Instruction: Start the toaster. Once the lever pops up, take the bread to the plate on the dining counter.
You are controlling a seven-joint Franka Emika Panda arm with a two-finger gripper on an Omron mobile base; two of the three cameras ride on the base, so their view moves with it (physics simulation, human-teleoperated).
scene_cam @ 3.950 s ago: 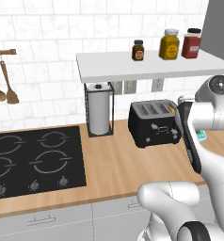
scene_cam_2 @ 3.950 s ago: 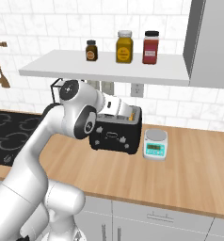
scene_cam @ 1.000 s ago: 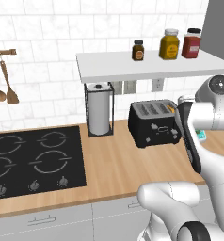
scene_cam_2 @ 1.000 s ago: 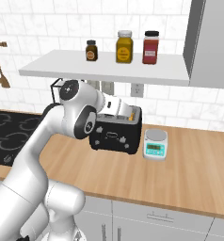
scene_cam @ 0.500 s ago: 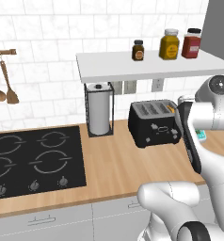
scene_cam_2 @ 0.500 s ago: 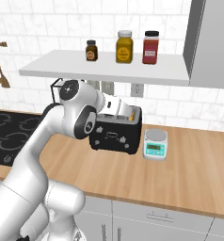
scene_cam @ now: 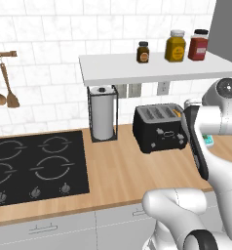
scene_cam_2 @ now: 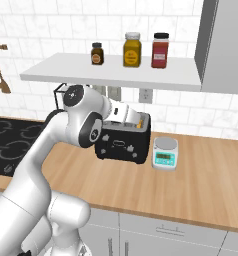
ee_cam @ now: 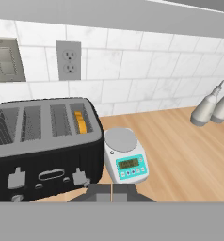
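1. On the long wood counter [scene_cam: 118, 171] by the white tile wall stands the toaster [scene_cam: 159, 128], black and boxy, with four slots on top.
2. The bread [ee_cam: 79, 122] sits low in the slot nearest the little kitchen scale [ee_cam: 125, 161]. Just its tan edge peeks out.
3. The gripper [ee_cam: 112, 192] hangs just in front of the toaster, up at about the height of its top or higher. Its two tips are pressed together and it holds nothing.
4. I think the job right now is to start the toaster. To do it well, put the closed tips right on top of the lever by the bread's slot, then push straight down, slowly, so they do not slip off.
5. The scale has a small green screen, but its marks are too tiny to read. The three jars [scene_cam_2: 132, 49] on the shelf [scene_cam_2: 111, 71] show no words I can read.
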